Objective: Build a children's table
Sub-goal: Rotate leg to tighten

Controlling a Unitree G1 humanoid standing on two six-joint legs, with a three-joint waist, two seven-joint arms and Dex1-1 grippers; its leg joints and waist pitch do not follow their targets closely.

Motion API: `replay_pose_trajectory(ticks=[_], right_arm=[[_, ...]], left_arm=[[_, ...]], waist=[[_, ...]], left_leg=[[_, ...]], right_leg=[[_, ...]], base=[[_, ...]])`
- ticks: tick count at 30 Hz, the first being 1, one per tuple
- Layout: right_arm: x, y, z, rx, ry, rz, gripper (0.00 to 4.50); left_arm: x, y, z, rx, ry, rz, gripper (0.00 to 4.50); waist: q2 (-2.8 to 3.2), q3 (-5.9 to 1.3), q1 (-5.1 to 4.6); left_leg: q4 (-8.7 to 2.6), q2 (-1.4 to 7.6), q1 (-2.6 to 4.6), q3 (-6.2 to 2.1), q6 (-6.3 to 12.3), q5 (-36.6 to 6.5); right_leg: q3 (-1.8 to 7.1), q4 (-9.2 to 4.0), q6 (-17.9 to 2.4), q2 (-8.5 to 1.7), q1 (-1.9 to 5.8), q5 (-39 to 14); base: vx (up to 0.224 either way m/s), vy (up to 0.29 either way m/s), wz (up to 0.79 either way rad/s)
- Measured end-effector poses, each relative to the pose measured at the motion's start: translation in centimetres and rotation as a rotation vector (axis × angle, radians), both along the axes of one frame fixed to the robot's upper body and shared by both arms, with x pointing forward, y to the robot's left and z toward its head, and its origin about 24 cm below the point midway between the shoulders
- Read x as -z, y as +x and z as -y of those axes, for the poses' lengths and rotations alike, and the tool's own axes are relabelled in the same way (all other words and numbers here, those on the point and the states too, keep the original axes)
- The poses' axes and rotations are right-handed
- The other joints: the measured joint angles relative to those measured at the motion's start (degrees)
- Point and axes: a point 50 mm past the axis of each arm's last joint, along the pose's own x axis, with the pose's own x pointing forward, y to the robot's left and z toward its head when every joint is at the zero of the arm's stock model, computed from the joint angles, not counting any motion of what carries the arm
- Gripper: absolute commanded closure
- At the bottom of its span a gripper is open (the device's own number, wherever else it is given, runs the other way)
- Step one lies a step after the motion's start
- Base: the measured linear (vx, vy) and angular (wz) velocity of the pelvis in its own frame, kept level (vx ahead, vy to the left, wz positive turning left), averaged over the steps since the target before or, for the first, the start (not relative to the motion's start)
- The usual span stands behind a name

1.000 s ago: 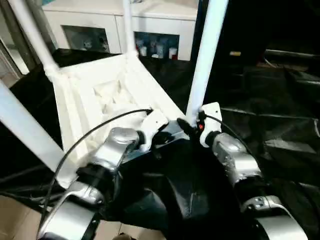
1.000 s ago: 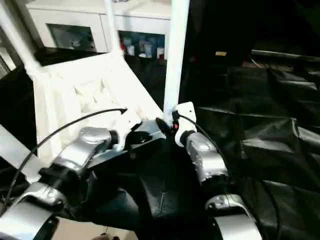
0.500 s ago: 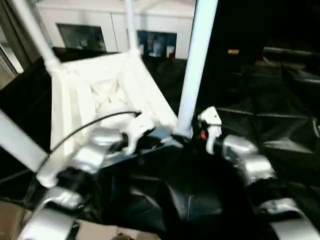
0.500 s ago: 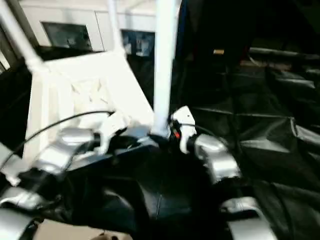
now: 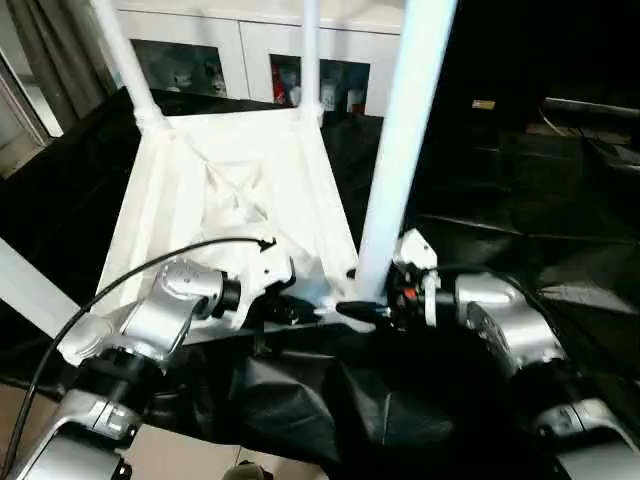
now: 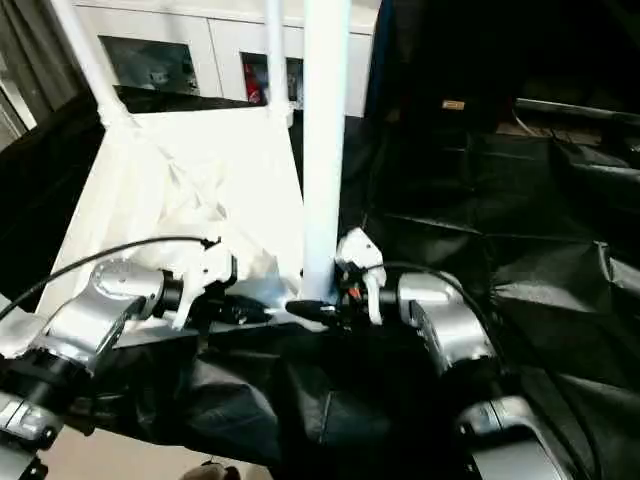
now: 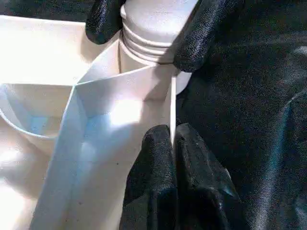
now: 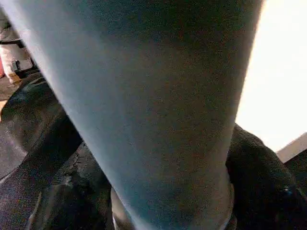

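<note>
Children's table (image 5: pixel 235 200), inverted on the black-draped table (image 5: pixel 520 200), its legs pointing upward and its ribbed underside exposed. Left claw (image 7: pixel 172 143) is pressed together on the thin rim wall of the tabletop at the near corner, one finger on each face of the wall. Right claw (image 5: pixel 362 309) reaches in level from the opposite side, its fingers (image 7: pixel 196 36) set apart around the threaded base of the near leg (image 5: pixel 400 150), just above the corner socket. A white glass-door cabinet (image 5: pixel 250 50) stands beyond the table's far edge.
</note>
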Motion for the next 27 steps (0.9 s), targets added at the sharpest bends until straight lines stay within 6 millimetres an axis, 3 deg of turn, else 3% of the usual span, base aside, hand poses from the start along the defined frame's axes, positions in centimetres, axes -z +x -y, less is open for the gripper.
replay_pose_trajectory(ticks=[6, 12, 15, 21, 22, 27], right_arm=[[0.2, 0.3, -0.2, 0.079, 0.004, 0.006, 1.79], [0.9, 2.6, -0.8, 0.503, 0.032, 0.019, 1.81], [1.0, 3.4, -1.6, 0.65, 0.034, 0.01, 1.81], [1.1, 3.8, -2.2, 0.722, 0.015, 0.018, 1.81], [1.1, 3.8, -2.2, 0.721, 0.016, 0.018, 1.25], [1.0, 3.6, -2.3, 0.631, 0.034, 0.01, 0.73]], left_arm=[[0.2, 0.4, 0.9, -0.048, -0.015, 0.02, 4.5], [0.5, 2.7, 3.4, -0.252, -0.021, 0.066, 4.5], [0.7, 3.3, 4.5, -0.317, -0.019, 0.078, 4.5], [0.8, 3.5, 4.8, -0.352, -0.019, 0.081, 4.5], [0.8, 3.5, 4.8, -0.351, -0.02, 0.081, 4.5], [0.8, 3.4, 3.9, -0.329, -0.015, 0.092, 4.5]], waist=[[0.03, -0.03, 0.15], [0.02, -0.05, -1.0], [0.03, -0.06, -1.09], [0.16, -0.18, -1.14], [0.16, -0.19, -1.14], [-0.03, -0.21, -1.27]], left_leg=[[0.15, 0.0, 0.04, 0.0, 0.0, 0.01], [0.28, -0.06, 0.43, -0.01, -0.02, 0.11], [0.2, -0.08, 0.78, -0.02, -0.02, 0.11], [0.1, -0.1, 0.91, -0.04, -0.02, 0.11], [0.08, -0.1, 0.92, -0.03, -0.02, 0.11], [-0.06, -0.06, 0.9, -0.04, -0.02, 0.11]], right_leg=[[0.03, 0.15, -0.01, 0.0, 0.03, 0.03], [0.23, 0.17, -0.09, -0.01, 0.32, 0.25], [0.28, 0.13, 0.22, -0.08, 0.6, 0.06], [0.27, 0.02, 0.23, -0.12, 0.72, 0.07], [0.27, 0.02, 0.23, -0.12, 0.72, 0.07], [0.16, 0.03, 0.23, -0.11, 0.7, 0.07]], base=[[0.0, 0.0, 0.0], [0.0, 0.0, 0.0], [0.0, 0.0, 0.0], [0.0, 0.0, 0.0], [0.0, 0.0, 0.0], [0.0, 0.0, 0.0]])
